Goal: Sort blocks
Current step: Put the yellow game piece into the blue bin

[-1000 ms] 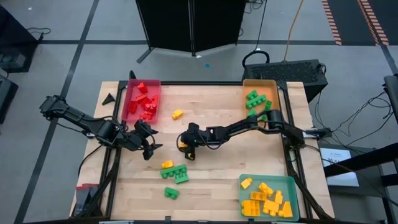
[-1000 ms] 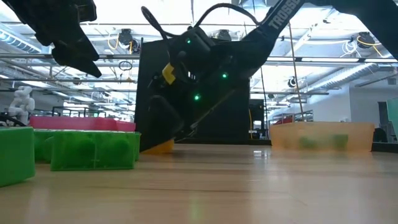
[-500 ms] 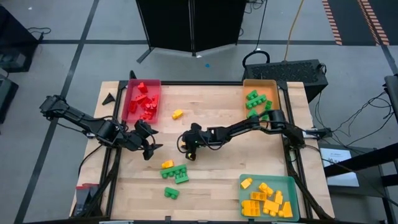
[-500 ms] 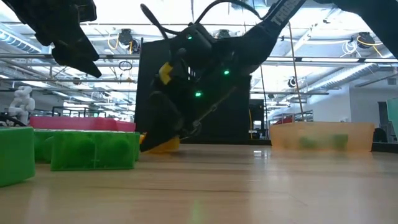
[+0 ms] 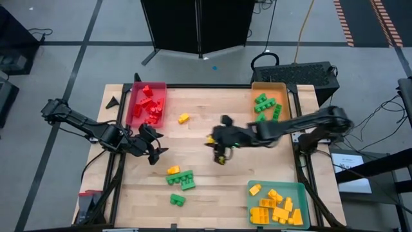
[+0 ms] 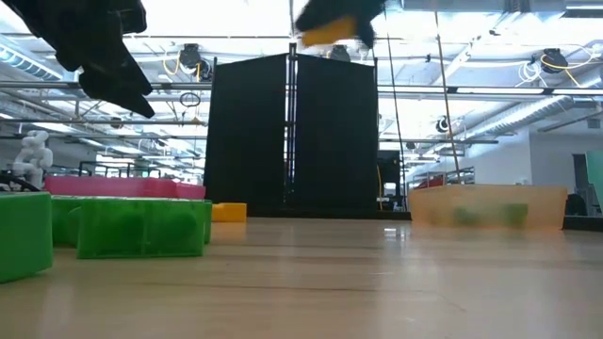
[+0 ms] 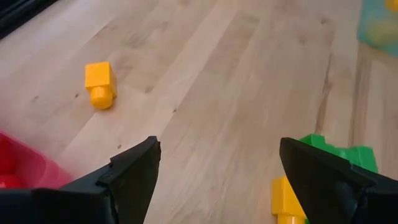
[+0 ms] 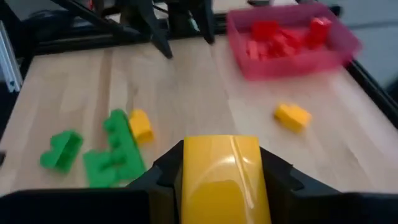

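My right gripper (image 5: 219, 156) hangs high over the middle of the table, shut on a yellow block (image 8: 221, 180) that also shows at the top of the low view (image 6: 330, 33). My left gripper (image 5: 156, 149) waits open over the table's left part, with nothing between its fingers (image 7: 134, 177). Loose blocks lie flat on the wood. One yellow block (image 5: 184, 118) is near the red tray. Another yellow block (image 5: 173, 170) touches a green block (image 5: 182, 180), and a second green block (image 5: 177, 200) lies nearer the front edge. My right gripper pinches the yellow block between its two fingers (image 8: 166, 171), one on each of two opposite sides (image 8: 186, 186). The fingers come from the table's right side, slanting downward. The block is lifted well clear of the table.
A red tray (image 5: 136, 113) with red blocks stands at the far left. At the far right is an orange tray (image 5: 283, 90) with green blocks. A teal tray (image 5: 299, 190) with yellow blocks stands at the near right. Bare wood lies between them.
My right gripper has taken hold of the yellow block on the table's middle. It has then risen quickly and gone toward the table's right edge. The block has gone from resting on the wood to hanging high above it.
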Motion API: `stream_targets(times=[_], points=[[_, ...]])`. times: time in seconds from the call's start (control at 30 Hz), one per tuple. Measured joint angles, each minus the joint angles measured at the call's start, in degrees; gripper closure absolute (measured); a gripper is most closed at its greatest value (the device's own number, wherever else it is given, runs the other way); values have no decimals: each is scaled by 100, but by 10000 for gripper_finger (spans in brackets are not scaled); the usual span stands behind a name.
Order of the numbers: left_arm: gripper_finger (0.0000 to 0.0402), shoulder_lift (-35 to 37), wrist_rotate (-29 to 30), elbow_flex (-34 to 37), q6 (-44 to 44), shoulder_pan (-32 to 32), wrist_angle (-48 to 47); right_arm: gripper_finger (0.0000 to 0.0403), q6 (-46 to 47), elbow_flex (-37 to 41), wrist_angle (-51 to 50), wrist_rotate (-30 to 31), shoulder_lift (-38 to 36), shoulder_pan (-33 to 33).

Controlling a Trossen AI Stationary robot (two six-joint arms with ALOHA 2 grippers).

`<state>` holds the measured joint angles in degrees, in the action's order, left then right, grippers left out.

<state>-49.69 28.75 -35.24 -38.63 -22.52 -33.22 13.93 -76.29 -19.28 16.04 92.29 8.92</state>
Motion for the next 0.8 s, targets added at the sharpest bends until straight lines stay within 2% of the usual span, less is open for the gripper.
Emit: stream_targets(times=[0.17,0.3,0.43,0.8], points=[[70,0,27,0,0,0,-19,290,1512,-4,-2167,543,-585,966],[70,0,65,0,27,0,-19,290,3630,-2,-3838,614,-639,1939],[70,0,129,0,160,0,-22,290,5682,-2,-4773,559,-542,2800],[70,0,263,0,161,124,-27,290,8997,-2,-6251,-1238,-505,4211]])
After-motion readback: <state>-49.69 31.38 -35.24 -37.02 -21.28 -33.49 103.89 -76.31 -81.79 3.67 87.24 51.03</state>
